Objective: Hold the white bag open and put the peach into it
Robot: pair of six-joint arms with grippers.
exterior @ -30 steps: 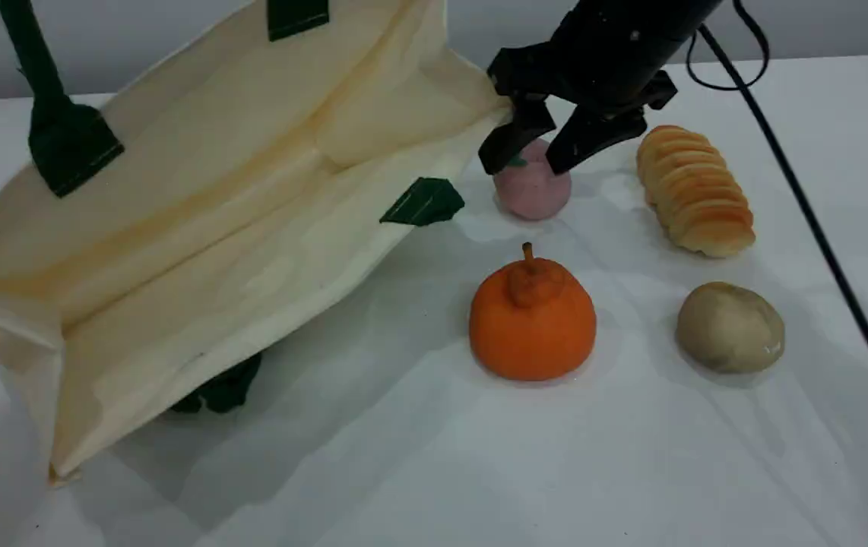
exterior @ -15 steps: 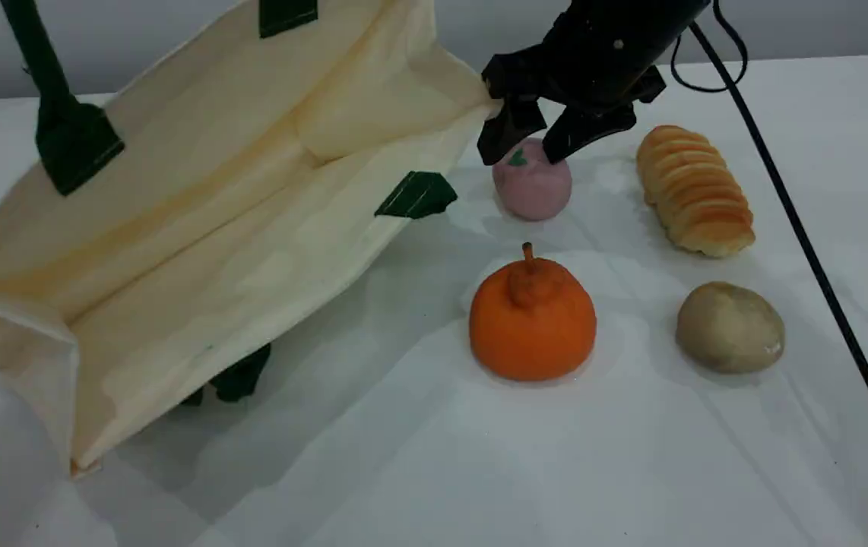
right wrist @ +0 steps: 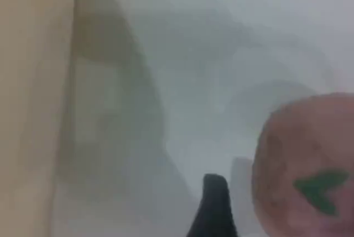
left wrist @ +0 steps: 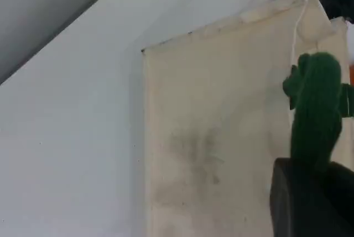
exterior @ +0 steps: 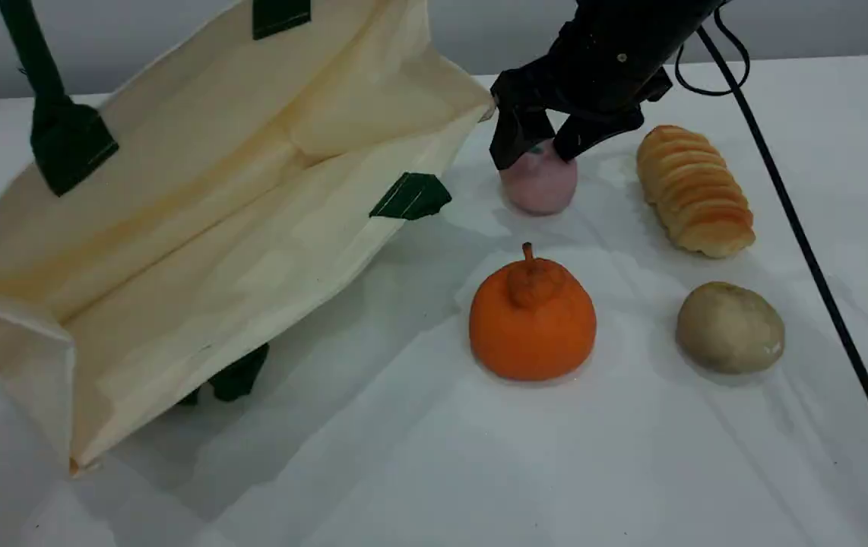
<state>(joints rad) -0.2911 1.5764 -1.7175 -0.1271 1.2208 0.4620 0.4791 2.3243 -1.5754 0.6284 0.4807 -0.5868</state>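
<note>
Beside the white bag (exterior: 198, 228), the right tool (exterior: 536, 150) spreads over the peach (exterior: 540, 190).

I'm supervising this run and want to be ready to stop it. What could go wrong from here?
The open right claw sits only over the top of the round peach; closing there may squirt it away. Its bag-side finger is close to the white bag rim and could snag the fabric.

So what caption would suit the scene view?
Open right gripper straddling the peach, beside the propped-open white bag.
</note>
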